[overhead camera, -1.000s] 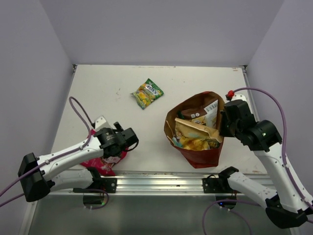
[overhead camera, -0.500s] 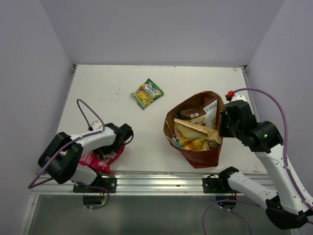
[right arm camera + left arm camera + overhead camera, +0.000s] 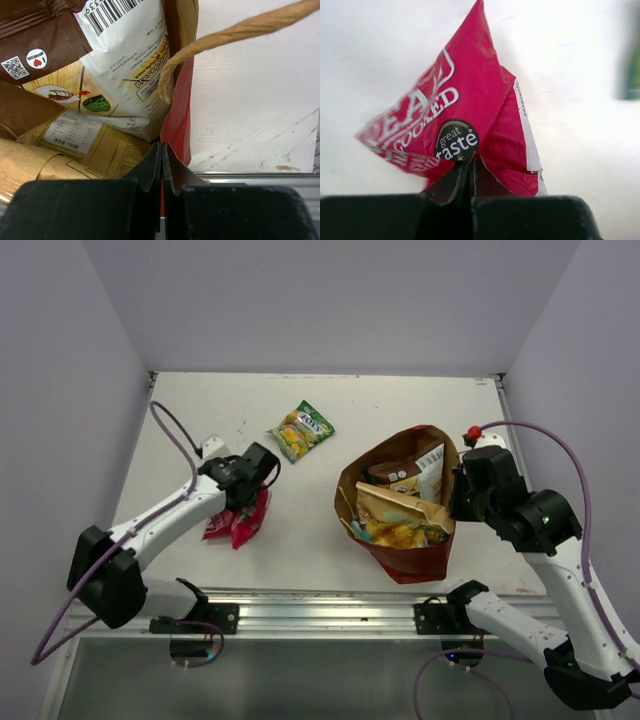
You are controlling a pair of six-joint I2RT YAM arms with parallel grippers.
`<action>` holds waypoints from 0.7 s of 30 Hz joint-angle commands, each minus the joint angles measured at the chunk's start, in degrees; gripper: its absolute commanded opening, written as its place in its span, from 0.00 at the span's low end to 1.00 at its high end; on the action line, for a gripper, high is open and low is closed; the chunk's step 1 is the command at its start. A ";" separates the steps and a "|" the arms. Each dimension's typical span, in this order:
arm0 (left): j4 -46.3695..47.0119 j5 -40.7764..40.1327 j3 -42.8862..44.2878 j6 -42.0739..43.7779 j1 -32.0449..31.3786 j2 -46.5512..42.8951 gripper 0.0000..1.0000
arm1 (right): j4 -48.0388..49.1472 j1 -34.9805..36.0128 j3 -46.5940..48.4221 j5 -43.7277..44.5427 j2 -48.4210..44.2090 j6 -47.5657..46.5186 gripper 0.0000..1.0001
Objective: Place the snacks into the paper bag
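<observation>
Open on the tabletop point(image 3: 200, 420), right of centre: paper bag point(image 3: 412, 560). Inside it, a tan-and-teal packet point(image 3: 400, 512) at the front and a white-and-brown packet point(image 3: 433, 462) behind, both sitting inside the rim. Pinched at the bag's right wall by the right gripper point(image 3: 161, 150), fingers closed on the paper. Clamped tight in the left gripper point(image 3: 470, 167), well left of the bag: pink-red packet point(image 3: 465, 100). Lying farther back, outside the bag: green-yellow packet point(image 3: 302, 430).
</observation>
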 commanded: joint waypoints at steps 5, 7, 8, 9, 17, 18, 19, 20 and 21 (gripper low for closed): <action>26.93 13.60 18.82 31.59 -2.43 -13.32 0.00 | 1.43 -0.13 0.97 0.02 1.11 0.05 0.00; 39.69 27.83 20.30 35.33 -2.43 -12.98 0.00 | 1.61 -0.13 0.97 0.11 1.20 -0.03 0.00; 42.59 32.66 21.88 37.26 -2.44 -11.67 0.00 | 1.61 -0.13 0.89 0.02 1.46 -0.03 0.00; 45.76 40.02 23.72 37.89 -2.96 -8.08 0.00 | 1.52 -0.13 1.15 -0.07 1.64 -0.12 0.00; 50.36 55.56 47.37 43.35 -17.37 11.19 0.00 | 0.82 -0.13 1.67 0.19 1.38 0.23 0.00; 50.27 56.00 47.91 43.52 -19.20 13.03 0.00 | 0.64 -0.22 1.76 0.37 1.11 0.14 0.00; 49.84 56.00 48.26 43.52 -19.92 13.65 0.00 | 0.21 -0.22 2.11 0.63 0.85 0.23 0.00; 49.31 55.74 48.09 43.61 -21.32 14.01 0.00 | 0.03 -0.13 2.12 1.24 0.76 0.32 0.00; 47.91 55.30 47.74 43.78 -22.03 14.53 0.00 | -0.15 -0.13 2.55 1.42 0.59 0.32 0.00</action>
